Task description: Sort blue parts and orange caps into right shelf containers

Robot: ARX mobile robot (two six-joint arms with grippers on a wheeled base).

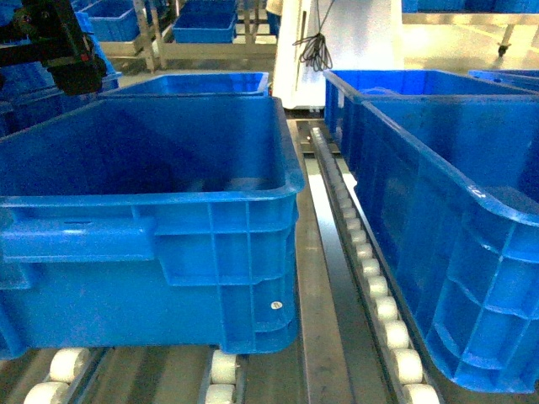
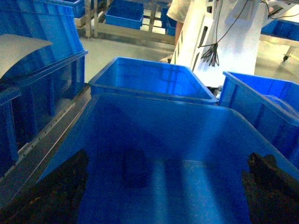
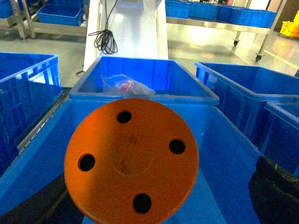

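An orange cap [image 3: 131,161], a flat round disc with several holes, hangs close to the right wrist camera between the jaws of my right gripper [image 3: 159,186]. The jaws stand wide apart, with a clear gap between the cap and the right finger [image 3: 275,191]. Below it lies the inside of a blue crate [image 3: 229,140]. My left gripper [image 2: 163,186] is open over another blue crate [image 2: 154,116], where a dark blue part [image 2: 135,168] lies on the floor. In the head view only the left arm [image 1: 67,50] shows, at the top left.
Two large blue crates [image 1: 210,219] [image 1: 446,177] stand on roller rails [image 1: 370,278] with a metal strip between them. Behind is a further crate [image 3: 145,70] holding a clear bag [image 3: 124,85]. A white post with a black cable [image 1: 316,50] stands behind.
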